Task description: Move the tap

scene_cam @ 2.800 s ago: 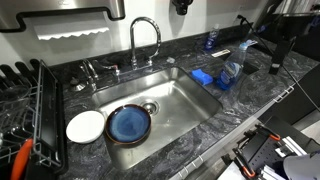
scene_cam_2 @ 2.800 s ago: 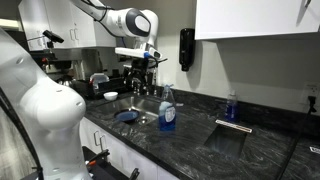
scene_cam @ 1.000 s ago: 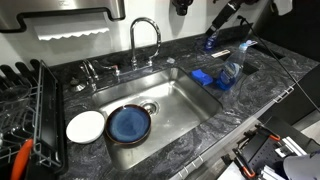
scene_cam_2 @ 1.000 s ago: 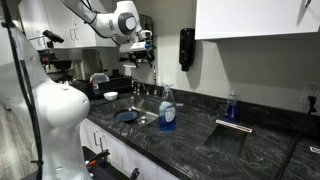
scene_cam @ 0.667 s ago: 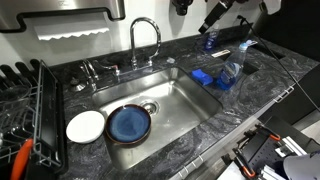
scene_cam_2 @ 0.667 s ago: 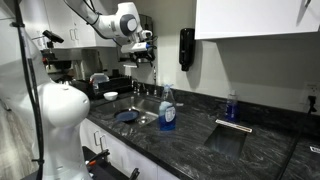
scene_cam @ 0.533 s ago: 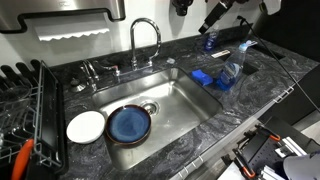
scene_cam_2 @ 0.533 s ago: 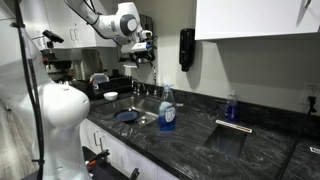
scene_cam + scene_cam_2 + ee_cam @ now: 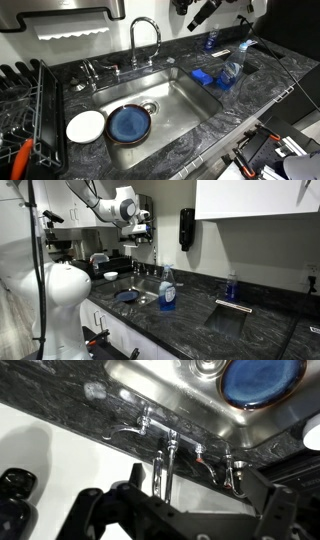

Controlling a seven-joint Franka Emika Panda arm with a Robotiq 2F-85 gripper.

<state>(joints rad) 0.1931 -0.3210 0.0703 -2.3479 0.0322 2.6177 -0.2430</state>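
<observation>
The tap [image 9: 145, 40] is a tall chrome gooseneck behind the steel sink [image 9: 185, 100], with short chrome handles beside it. In the wrist view, which stands upside down, its spout [image 9: 165, 465] runs down the middle between my two dark fingers. My gripper [image 9: 200, 13] hangs high in the air above the counter, to the right of the tap and apart from it. It is open and empty [image 9: 190, 520]. In an exterior view the arm holds the gripper [image 9: 141, 224] up near the wall above the sink.
A blue plate [image 9: 129, 124] lies in the sink and a white bowl [image 9: 85, 126] on the counter just left of it. A dish rack [image 9: 25, 110] stands at the left. A blue sponge [image 9: 203, 77], a soap bottle [image 9: 231, 70] and a blue bottle [image 9: 209, 42] are right of the sink.
My gripper has moved left along the top of the exterior view, closer to the tap, and stays high. The tap and dishes have not moved.
</observation>
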